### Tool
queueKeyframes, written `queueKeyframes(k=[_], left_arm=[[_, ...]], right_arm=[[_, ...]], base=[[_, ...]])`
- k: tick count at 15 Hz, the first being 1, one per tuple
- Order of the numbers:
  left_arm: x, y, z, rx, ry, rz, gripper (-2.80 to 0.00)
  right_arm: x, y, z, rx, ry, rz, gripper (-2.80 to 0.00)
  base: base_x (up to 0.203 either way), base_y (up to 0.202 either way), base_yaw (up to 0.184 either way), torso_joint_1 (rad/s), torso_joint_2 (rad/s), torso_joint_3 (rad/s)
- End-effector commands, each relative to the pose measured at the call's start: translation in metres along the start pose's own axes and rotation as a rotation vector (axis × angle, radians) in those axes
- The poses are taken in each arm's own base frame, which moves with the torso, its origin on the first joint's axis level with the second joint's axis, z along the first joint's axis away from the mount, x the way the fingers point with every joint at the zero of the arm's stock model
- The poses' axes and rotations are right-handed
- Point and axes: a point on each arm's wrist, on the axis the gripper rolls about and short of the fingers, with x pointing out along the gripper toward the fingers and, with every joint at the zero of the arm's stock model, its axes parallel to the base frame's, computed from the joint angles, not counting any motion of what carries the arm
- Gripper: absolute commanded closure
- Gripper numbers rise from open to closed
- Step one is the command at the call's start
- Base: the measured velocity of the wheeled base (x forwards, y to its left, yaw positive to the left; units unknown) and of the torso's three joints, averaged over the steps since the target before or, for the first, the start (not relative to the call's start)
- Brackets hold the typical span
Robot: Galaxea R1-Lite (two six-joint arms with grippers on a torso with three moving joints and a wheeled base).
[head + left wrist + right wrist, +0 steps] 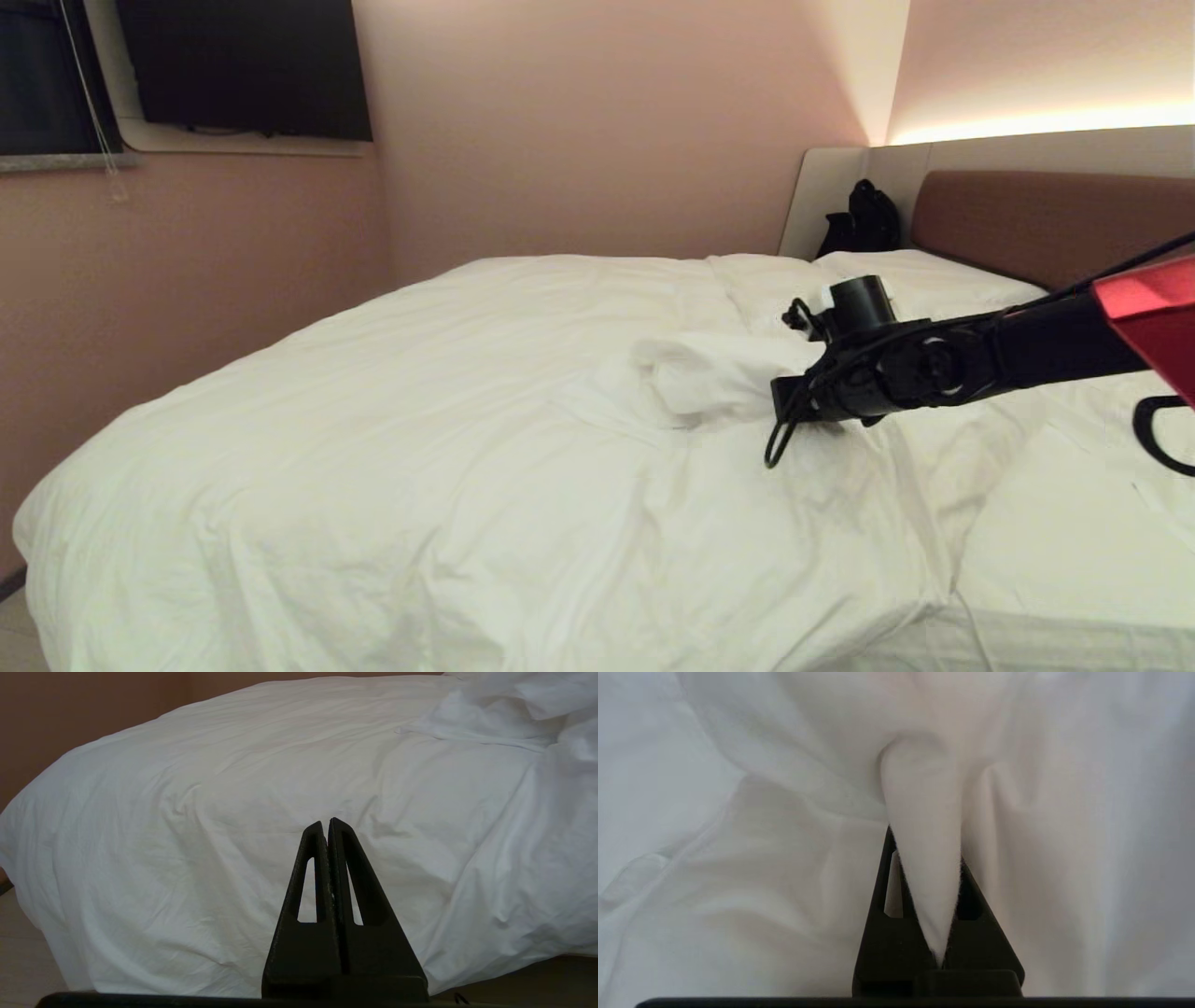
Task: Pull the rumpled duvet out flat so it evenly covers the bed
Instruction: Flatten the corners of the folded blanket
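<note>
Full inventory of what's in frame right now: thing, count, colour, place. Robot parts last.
duvet: 1, white, spread over most of the bed, a bunched fold near its middle
bed: 1, white sheet bare at the near right edge, along the far wall
pillows: number unclear, white, at the head end
headboard: 1, reddish-brown pad in a pale panel, far right
bag: 1, black, against the panel behind the pillows
screen: 1, black, on the wall, upper left
window cord: 1, pale, far left
right gripper: 1, black, shut on a pinch of duvet at the bunched fold
left gripper: 1, black, shut, empty, low before the bed's side
</note>
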Motion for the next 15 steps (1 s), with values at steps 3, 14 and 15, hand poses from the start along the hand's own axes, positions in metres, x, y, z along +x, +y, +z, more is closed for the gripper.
queueKeyframes(k=[3,14,15], left_arm=[[0.0,0.0,0.0,0.0,0.0,0.0,0.0],[0.0,0.0,0.0,0.0,0.0,0.0,0.0],[0.0,0.0,0.0,0.0,0.0,0.0,0.0]], right_arm=[[-0.068,-0.021,-0.022,0.017,-0.05,-0.014,0.0],[-0.147,-0.067,-0.122,0.054,-0.032,-0.098,-2.8],[-0.149,-0.067,-0.126,0.053,-0.03,-0.098,-2.8]], base=[[0.0,0.0,0.0,0.0,0.0,0.0],[0.0,0.0,0.0,0.0,0.0,0.0],[0.0,0.0,0.0,0.0,0.0,0.0]])
